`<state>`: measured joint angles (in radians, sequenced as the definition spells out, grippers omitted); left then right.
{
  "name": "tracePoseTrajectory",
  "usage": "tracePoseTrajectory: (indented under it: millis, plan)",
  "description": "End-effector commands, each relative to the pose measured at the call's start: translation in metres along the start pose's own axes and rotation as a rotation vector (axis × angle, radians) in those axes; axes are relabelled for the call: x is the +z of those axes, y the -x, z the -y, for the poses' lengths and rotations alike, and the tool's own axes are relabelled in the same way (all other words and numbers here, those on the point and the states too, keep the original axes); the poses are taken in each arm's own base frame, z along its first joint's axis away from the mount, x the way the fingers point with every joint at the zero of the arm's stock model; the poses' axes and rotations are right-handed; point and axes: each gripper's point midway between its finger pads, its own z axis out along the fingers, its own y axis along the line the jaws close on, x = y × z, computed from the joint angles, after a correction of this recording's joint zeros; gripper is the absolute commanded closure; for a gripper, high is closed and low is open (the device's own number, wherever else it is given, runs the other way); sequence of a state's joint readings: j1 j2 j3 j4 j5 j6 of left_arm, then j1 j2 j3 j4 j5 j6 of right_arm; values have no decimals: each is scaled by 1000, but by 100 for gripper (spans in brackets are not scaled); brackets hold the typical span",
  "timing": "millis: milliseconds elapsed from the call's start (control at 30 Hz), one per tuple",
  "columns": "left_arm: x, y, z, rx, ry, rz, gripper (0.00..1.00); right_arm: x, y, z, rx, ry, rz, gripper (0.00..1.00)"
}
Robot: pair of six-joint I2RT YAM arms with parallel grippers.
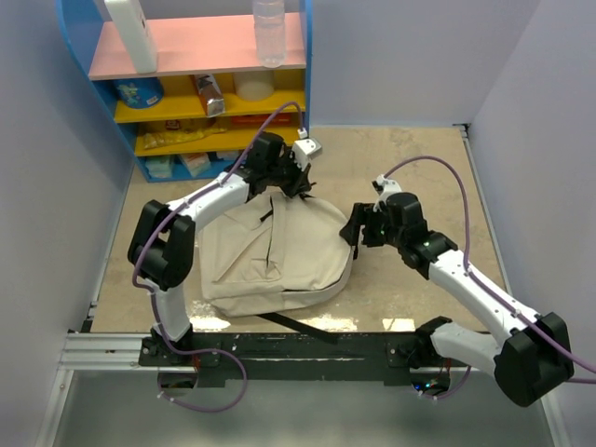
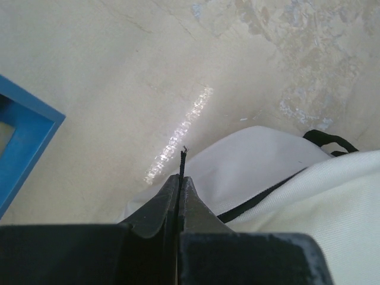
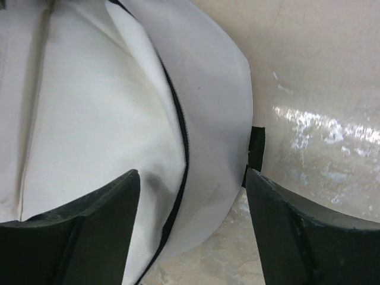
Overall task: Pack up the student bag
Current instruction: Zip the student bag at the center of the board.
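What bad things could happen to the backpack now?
1. The left gripper pinches only a thin black strand by the backpack. The strand might slip out or fray if pulled hard.
2. The right gripper is open across the backpack's side, over its black zipper line. Closing might catch only loose cloth, so the soft bag could bunch up or slide on the glossy table.

pale grey walls (image 1: 400,56) enclose a beige marbled tabletop (image 1: 419,158) streaked with glare, and a blue shelf unit (image 1: 214,45) with pink top and yellow shelves fills the far left corner.
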<state>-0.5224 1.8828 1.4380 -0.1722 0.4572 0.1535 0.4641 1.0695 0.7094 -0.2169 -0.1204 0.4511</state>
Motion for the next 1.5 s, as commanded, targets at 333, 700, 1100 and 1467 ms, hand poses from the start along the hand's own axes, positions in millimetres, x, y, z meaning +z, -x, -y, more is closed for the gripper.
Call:
tracePoseTrajectory:
  millis: [333, 700, 1100, 1467]
  plan:
    - [-15, 47, 25, -32, -145, 154, 100, 34, 82, -57, -424, 244, 104, 21]
    - [-15, 48, 21, -26, -119, 150, 100, 77, 76, -49, -471, 249, 67, 27]
    - [-19, 48, 23, -23, -123, 152, 100, 97, 71, -52, -456, 288, 58, 53]
    - [-25, 51, 21, -5, -100, 152, 100, 96, 70, -46, -406, 254, 77, 88]
